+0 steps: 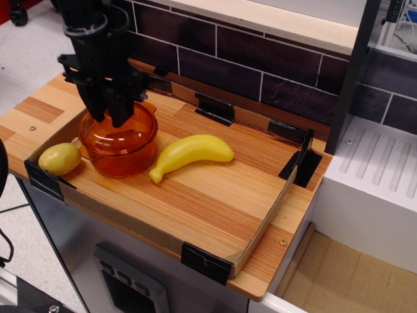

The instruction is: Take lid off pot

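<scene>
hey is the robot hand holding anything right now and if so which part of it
The hand is down on the centre of the lid, where its knob would be, but the fingers hide the contact. Whether it actually grips the knob cannot be told.

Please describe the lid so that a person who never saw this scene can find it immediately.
Look at the wooden tray in front of the dark tiled wall, then at its left end, where the black tool comes down. There the lid tops the orange pot. Unlike the yellow banana and small yellowish fruit beside it, it is a translucent orange disc.
</scene>
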Robot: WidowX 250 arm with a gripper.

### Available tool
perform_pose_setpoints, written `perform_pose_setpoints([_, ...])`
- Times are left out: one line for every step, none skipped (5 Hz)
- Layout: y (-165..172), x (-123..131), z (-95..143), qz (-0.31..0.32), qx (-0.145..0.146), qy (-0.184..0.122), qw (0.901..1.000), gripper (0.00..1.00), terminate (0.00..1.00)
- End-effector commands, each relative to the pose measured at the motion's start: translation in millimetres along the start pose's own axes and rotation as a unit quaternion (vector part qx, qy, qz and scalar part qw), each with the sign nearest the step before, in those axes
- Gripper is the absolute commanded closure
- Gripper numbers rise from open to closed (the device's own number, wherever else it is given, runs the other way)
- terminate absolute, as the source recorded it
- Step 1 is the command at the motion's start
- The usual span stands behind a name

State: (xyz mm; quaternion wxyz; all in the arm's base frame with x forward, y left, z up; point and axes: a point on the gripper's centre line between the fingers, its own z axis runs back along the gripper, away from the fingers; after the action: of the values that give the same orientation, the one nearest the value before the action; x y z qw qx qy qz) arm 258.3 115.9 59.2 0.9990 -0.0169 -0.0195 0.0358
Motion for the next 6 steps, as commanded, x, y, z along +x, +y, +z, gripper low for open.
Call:
perform_pose_setpoints([-11.0, 1.3, 51.3, 0.015, 0.000, -0.060, 0.9981, 1.00, 0.00])
perform_pose_setpoints([-31.1, 1.3, 73.3, 0.026, -0.026, -0.057, 0.9977, 1.00, 0.00])
perform_pose_setpoints([-55.5, -1.5, 80.2, 0.020, -0.046, -0.025, 0.9984, 1.00, 0.00])
perform_pose_setpoints([-75.3, -9.5, 72.1, 0.007, -0.042, -0.011, 0.9990, 1.00, 0.00])
perform_pose_setpoints([-88.9, -13.3, 54.2, -0.004, -0.032, 0.005, 0.9995, 1.00, 0.00])
perform_pose_setpoints([-94.7, -18.4, 30.6, -0.020, -0.015, -0.001, 0.9997, 1.00, 0.00])
